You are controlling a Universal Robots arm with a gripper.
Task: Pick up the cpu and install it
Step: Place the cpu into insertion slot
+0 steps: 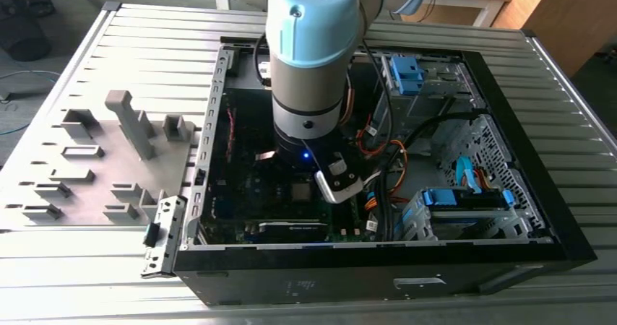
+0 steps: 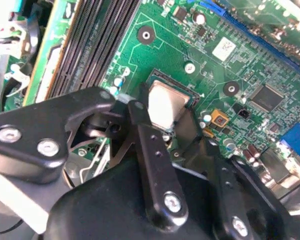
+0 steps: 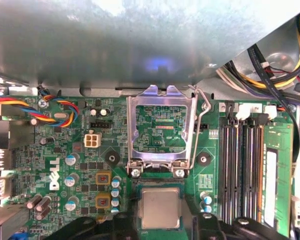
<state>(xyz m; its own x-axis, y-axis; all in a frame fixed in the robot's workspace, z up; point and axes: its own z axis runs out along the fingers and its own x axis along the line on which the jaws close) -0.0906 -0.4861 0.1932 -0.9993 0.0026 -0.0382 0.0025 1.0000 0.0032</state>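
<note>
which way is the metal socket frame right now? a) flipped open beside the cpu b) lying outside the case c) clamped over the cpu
a: in the first wrist view the socket frame lies flipped open, board showing through its window, and the cpu sits uncovered beside its hinge.

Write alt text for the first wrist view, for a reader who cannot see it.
The silvery cpu sits at its socket on a green motherboard, with the black gripper straddling it. The hinged metal socket frame stands open beside it, and memory slots run alongside.
</note>
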